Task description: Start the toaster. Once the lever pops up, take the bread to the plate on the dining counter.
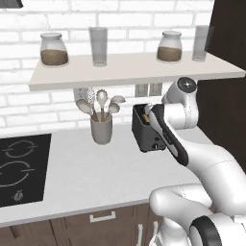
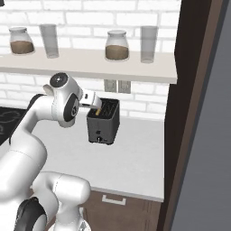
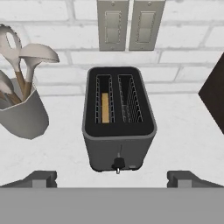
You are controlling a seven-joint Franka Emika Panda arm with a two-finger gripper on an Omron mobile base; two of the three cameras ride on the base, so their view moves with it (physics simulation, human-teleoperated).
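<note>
I am past the first step: the toaster has been started, and I am lined up above and in front of it. From my claw point(image 3: 112, 177), going left to right: off to its left stands a grey cup of spoons point(image 3: 21, 114) on the pale bench point(image 3: 57, 148). Straight ahead of the claw, between the two fingertips point(image 3: 41, 178), sits the toaster point(image 3: 119, 118), its front facing me. The bread point(image 3: 105, 107) stands on edge in the left slot; the right slot looks empty. Low on the front, just ahead of the claw and roughly centred, is the small dark lever point(image 3: 118, 164). On the wall behind are two switch plates point(image 3: 131, 24).

My claw is spread wide and holds nothing; the tips are well apart, either side of the toaster's front.

Next, I judge, I must hold still until the lever pops up, then take the bread. A slip sideways would miss so small a part. In the base views my arm point(image 1: 173, 139) reaches over the toaster.
</note>
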